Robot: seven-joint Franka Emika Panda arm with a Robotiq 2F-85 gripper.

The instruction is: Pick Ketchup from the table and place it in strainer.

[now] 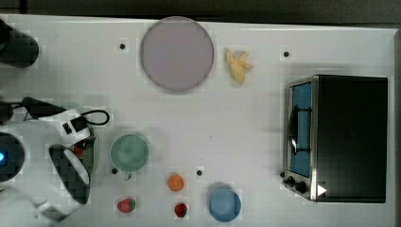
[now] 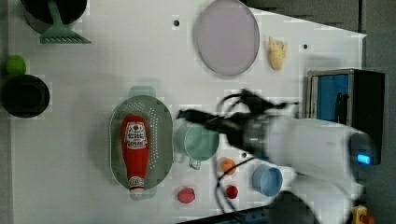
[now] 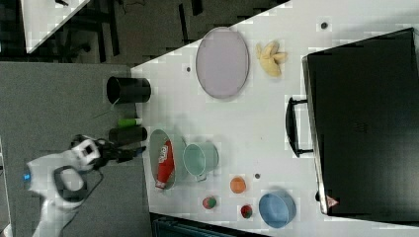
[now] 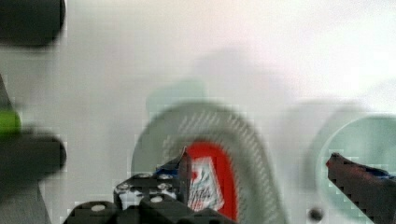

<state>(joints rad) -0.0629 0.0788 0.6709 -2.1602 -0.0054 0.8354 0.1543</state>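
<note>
The Ketchup [image 2: 134,149], a red squeeze bottle with a white label and cap, lies lengthwise inside the pale green oval strainer [image 2: 159,112]. The right view shows the Ketchup [image 3: 164,163] resting in the strainer [image 3: 154,143] too. My gripper [image 4: 258,157] is open above them, its fingers spread wide with nothing between them. The Ketchup [image 4: 219,186] and the strainer [image 4: 243,130] sit below it in the wrist view. In the left view my gripper [image 2: 187,114] hangs over the strainer's right rim, clear of the bottle.
A green cup [image 2: 196,140] stands right beside the strainer. Past it are an orange fruit [image 2: 228,165], two red fruits [image 2: 186,195], a blue bowl [image 2: 267,180], a purple plate [image 2: 227,36], a banana [image 2: 277,53] and a toaster oven [image 2: 345,98]. Black cups [image 2: 25,95] stand at the left view's left.
</note>
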